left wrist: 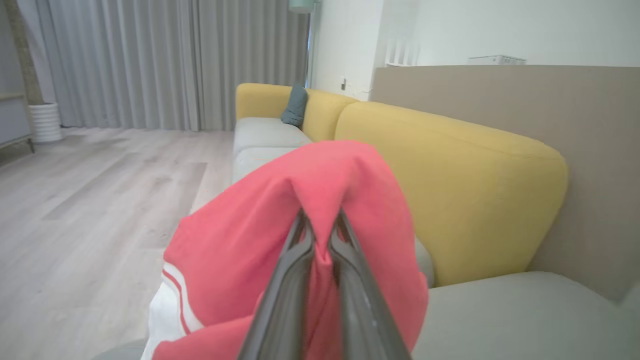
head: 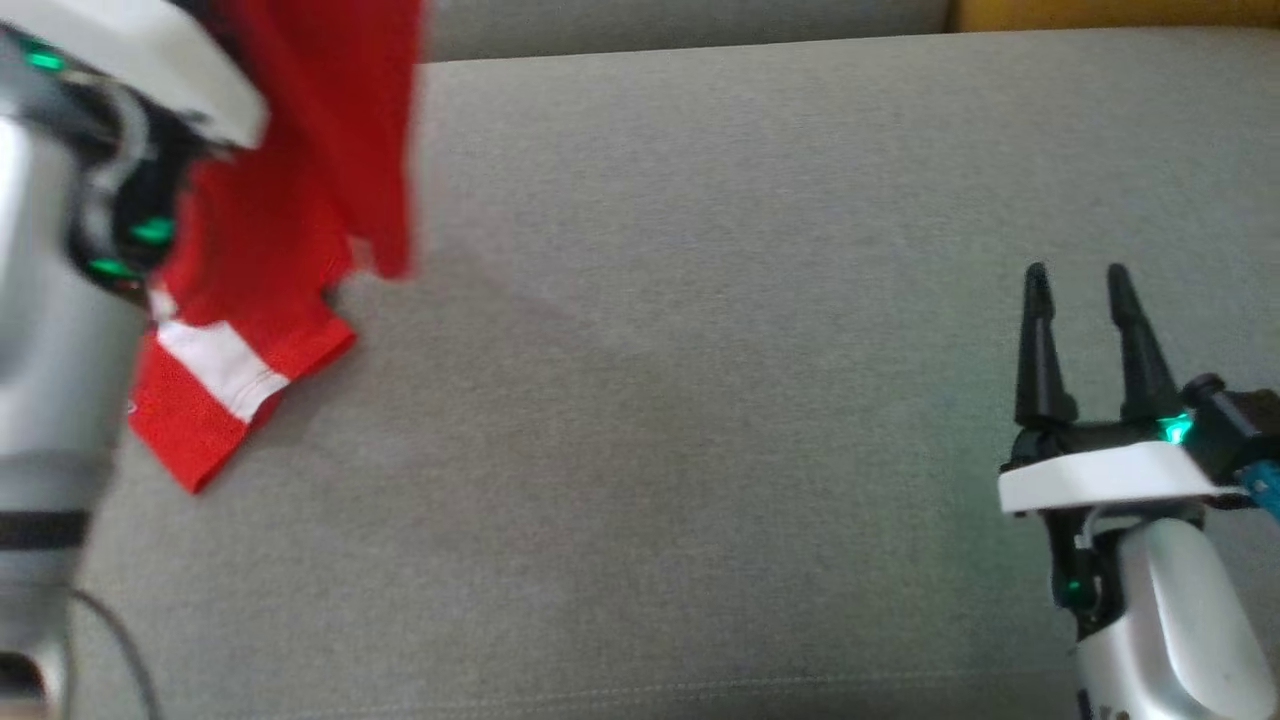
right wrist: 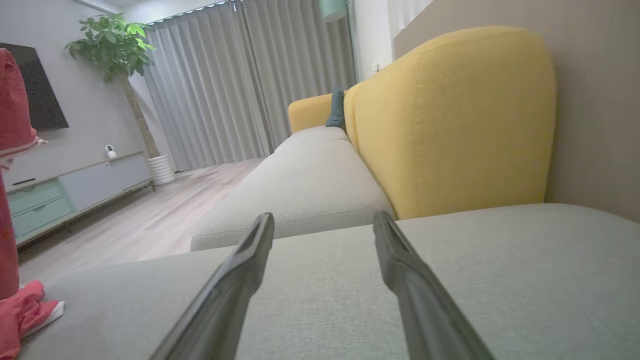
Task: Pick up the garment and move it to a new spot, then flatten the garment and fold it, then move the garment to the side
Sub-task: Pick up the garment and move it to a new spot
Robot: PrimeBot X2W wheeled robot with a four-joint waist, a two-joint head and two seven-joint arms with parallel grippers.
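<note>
The garment (head: 290, 200) is red with a white band. It hangs from above at the left of the head view, its lower end resting on the grey sofa cushion (head: 700, 400). In the left wrist view my left gripper (left wrist: 321, 220) is shut on a bunched fold of the garment (left wrist: 280, 240), which drapes over both fingers. My right gripper (head: 1078, 275) stands open low over the cushion at the right, nothing between its fingers (right wrist: 250, 250). The right wrist view catches the garment (right wrist: 15, 210) hanging at its left edge.
A yellow sofa backrest (right wrist: 450, 120) rises behind the grey seat. Another grey seat (right wrist: 310, 180) runs on toward the curtains. Wooden floor (left wrist: 75, 210), a low cabinet (right wrist: 60, 195) and a potted plant (right wrist: 120, 55) lie beyond the cushion's edge.
</note>
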